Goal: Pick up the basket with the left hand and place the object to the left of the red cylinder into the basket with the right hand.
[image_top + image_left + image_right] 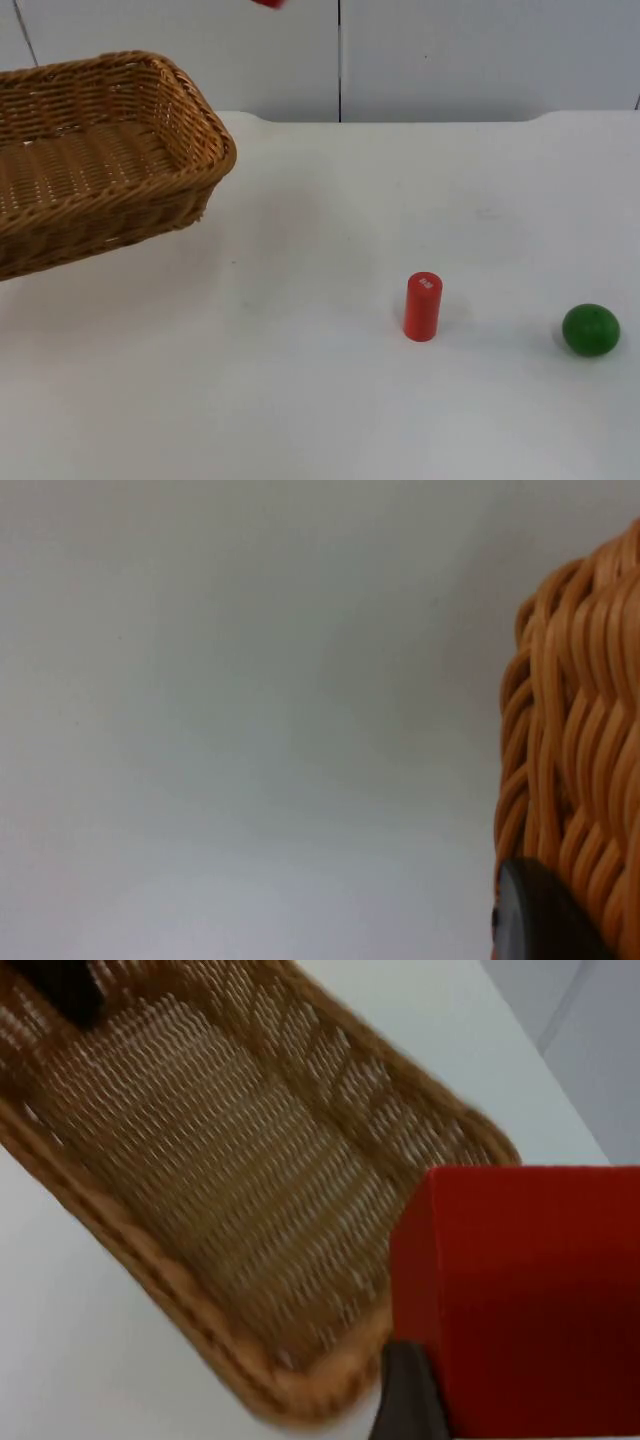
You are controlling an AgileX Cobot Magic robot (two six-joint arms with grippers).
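**Basket lifted at the left, red block carried beside it**

The white table (300, 400) lies open across its middle and near side. Its far edge meets the grey partition wall (480, 60). The red cylinder (423, 306) stands upright right of centre, and a green ball (590, 329) rests well apart from it, near the right edge.

The basket (100, 160) is woven of tan wicker, oblong, with rounded corners, a thick braided rim and a flat, finely woven floor. It hangs tilted over the table's left far part and runs off the picture's left edge.

In the left wrist view, a black fingertip (540, 920) of the left gripper lies against the outer weave of the basket's wall (580, 730), with bare table beside it. How far apart its fingers are cannot be told.

The right gripper (470, 1400) pinches a red block (520, 1290), smooth and square-edged, with one dark finger (400, 1390) pressed to its side. The block hangs off past the basket's right end (220, 1180), higher than the rim. In the top view a bit of it (268, 3) shows against the wall.
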